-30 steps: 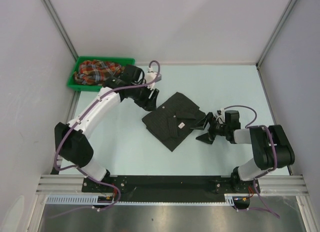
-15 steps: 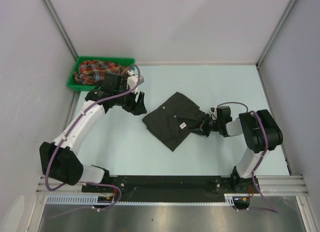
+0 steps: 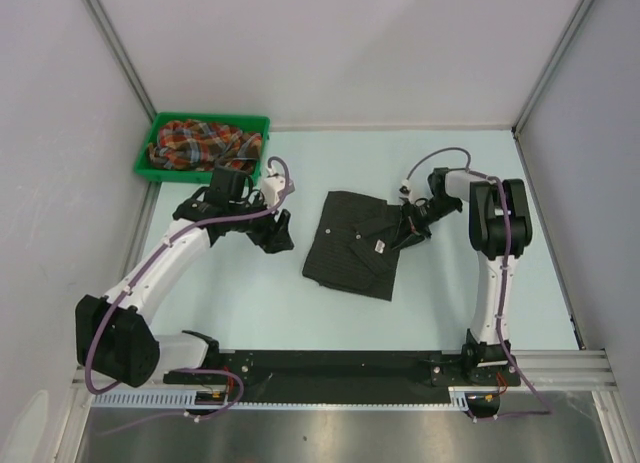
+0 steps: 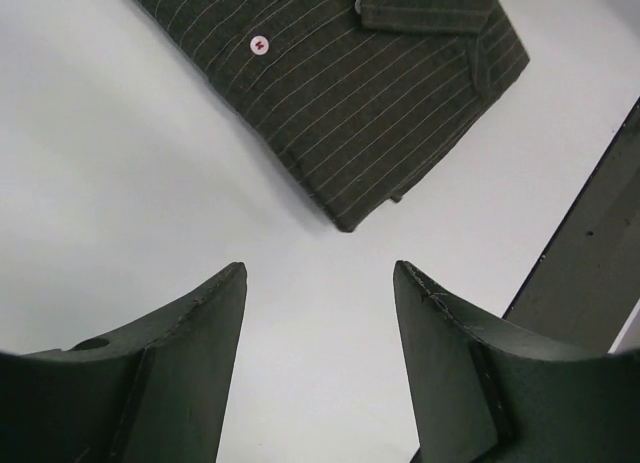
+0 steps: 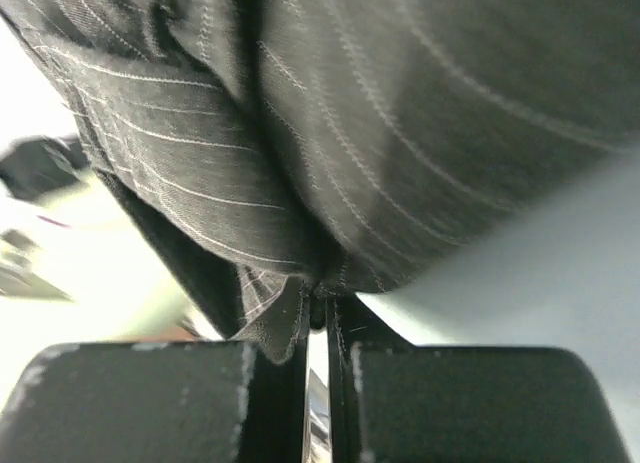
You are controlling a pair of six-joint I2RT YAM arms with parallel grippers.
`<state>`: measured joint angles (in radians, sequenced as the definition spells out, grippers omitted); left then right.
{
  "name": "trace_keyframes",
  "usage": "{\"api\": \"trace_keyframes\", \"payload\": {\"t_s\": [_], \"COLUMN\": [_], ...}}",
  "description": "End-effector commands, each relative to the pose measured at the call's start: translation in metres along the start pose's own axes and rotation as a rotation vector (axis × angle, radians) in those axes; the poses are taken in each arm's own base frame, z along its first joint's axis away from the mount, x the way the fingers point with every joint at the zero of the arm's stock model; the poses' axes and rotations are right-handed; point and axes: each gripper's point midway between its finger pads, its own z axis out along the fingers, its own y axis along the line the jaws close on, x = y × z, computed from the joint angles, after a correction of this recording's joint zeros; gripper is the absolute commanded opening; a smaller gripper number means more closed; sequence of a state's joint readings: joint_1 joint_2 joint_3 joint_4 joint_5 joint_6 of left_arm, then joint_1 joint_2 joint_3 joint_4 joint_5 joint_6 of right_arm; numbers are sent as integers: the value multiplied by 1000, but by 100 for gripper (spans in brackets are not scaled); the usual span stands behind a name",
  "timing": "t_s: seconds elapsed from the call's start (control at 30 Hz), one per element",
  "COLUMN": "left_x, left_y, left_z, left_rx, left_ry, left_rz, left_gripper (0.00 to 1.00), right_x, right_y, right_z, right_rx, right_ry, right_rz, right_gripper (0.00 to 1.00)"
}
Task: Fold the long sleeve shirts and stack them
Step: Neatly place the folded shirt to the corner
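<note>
A black pinstriped shirt (image 3: 352,248) lies folded in a compact rectangle in the middle of the table. My right gripper (image 3: 405,231) is shut on its right edge. The right wrist view shows the striped cloth (image 5: 400,133) bunched and pinched between the closed gripper (image 5: 318,313). My left gripper (image 3: 275,233) hovers open just left of the shirt, touching nothing. In the left wrist view the shirt's corner (image 4: 350,103) lies a little beyond the spread gripper (image 4: 319,270). The plaid shirt (image 3: 200,141) sits crumpled in the green bin.
The green bin (image 3: 258,120) stands at the back left corner against the left wall. White walls enclose the pale table on three sides. The arms' black base rail (image 3: 330,368) runs along the near edge.
My right gripper closed on the black shirt's right edge and pulled it back, turning the shirt squarer to the table. My left gripper drew back to the left, off the shirt.
</note>
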<state>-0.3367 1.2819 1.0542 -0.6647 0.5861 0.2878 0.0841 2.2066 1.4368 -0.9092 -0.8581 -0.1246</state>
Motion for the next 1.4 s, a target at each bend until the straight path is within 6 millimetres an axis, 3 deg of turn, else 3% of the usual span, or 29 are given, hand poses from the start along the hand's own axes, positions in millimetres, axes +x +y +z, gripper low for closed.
{"api": "trace_keyframes", "payload": {"t_s": [0.0,0.03,0.13,0.23,0.27,0.4,0.5,0.57,0.7,0.73,0.8,0.83,0.9,0.93,1.0,1.03,1.1,1.2,1.27,1.37], "left_x": [2,3,10,15,17,25,42,55,71,73,73,74,70,69,62,60,55,51,51,53], "left_y": [-7,-7,-3,8,17,46,65,71,63,63,64,66,65,65,61,60,52,43,40,34], "left_z": [-5,-5,-10,-18,-23,-37,-41,-37,-21,-16,-12,-8,-5,-3,-1,0,7,20,31,44], "left_rx": [28,29,17,-31,-63,-144,-171,-165,-70,-44,-18,-12,18,32,65,68,92,68,37,47], "left_ry": [-59,-68,-88,-117,-134,-182,-167,-121,-60,-45,-46,-40,-50,-53,-71,-72,-63,-10,39,86], "left_rz": [-17,-29,-80,-131,-175,-298,-394,-421,-478,-501,-515,-530,-531,-537,-518,-504,-446,-292,-221,-232], "left_gripper": [66,66,66,66,67,67,67,66,63,63,61,61,60,60,60,60,61,61,59,53], "right_x": [23,9,-5,-5,1,18,11,-9,-53,-63,-75,-86,-91,-93,-87,-74,-66,-49,-38,-13], "right_y": [-49,-43,-30,-8,5,33,49,64,88,97,116,130,148,161,169,175,168,147,124,110], "right_z": [-7,-1,12,36,52,84,102,110,115,115,111,102,87,66,46,30,8,-24,-45,-54], "right_rx": [319,362,398,385,377,325,351,361,477,502,529,556,547,556,516,500,466,417,382,247], "right_ry": [335,370,471,588,641,775,832,792,686,638,522,429,324,238,161,125,77,12,-33,-66], "right_rz": [-404,-556,-812,-1074,-1185,-1505,-1752,-1884,-2023,-2043,-2019,-2015,-1979,-1929,-1856,-1801,-1716,-1502,-1272,-956], "right_gripper": [0,0,0,0,0,0,0,0,0,7,12,28,41,55,65,68,71,71,66,58]}}
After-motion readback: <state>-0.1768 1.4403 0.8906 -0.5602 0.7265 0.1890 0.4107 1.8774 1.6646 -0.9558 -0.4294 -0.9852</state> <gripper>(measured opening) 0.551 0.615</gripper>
